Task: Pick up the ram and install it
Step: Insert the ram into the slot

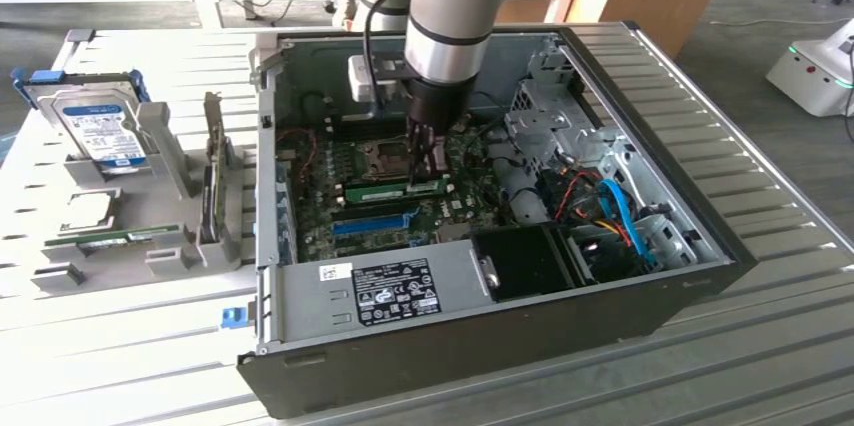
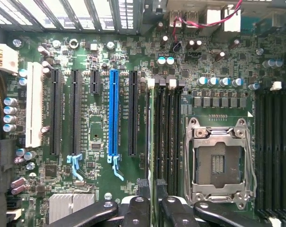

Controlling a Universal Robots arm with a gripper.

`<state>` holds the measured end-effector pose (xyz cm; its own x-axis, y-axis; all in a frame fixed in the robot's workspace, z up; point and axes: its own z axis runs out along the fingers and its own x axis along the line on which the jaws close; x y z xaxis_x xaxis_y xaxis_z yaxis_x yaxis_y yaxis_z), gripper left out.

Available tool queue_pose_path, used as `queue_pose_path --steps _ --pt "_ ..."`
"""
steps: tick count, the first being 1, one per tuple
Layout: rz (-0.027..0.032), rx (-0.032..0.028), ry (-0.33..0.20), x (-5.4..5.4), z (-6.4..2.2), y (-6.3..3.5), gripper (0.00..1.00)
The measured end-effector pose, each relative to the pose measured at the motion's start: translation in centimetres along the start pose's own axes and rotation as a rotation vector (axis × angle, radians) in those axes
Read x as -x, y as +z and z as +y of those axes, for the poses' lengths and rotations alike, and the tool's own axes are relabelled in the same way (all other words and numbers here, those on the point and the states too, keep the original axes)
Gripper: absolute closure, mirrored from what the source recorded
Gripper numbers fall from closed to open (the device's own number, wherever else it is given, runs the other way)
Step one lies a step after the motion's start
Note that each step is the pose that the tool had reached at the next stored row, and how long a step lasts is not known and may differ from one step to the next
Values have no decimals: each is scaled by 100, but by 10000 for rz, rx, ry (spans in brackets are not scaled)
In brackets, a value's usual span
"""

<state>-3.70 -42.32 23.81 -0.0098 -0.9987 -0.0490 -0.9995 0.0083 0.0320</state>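
Green all over the motherboard (image 2: pixel 100 184), and there's one bright-blue slot (image 2: pixel 113 113) among the black ones, plus a white slot (image 2: pixel 34 104) and a silver socket frame (image 2: pixel 218 163). The ram (image 1: pixel 394 189) reads green, the gripper (image 1: pixel 427 178) black, the arm (image 1: pixel 447 6) silver with a blue band. The table (image 1: pixel 747 346) is pale and ribbed, the hard drive (image 1: pixel 100 131) silver with a blue label, the case (image 1: pixel 467 356) dark grey.
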Motion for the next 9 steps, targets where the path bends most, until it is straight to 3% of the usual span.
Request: queue_pose_path --steps 9 --pt "0 0 0 9 4 -183 81"
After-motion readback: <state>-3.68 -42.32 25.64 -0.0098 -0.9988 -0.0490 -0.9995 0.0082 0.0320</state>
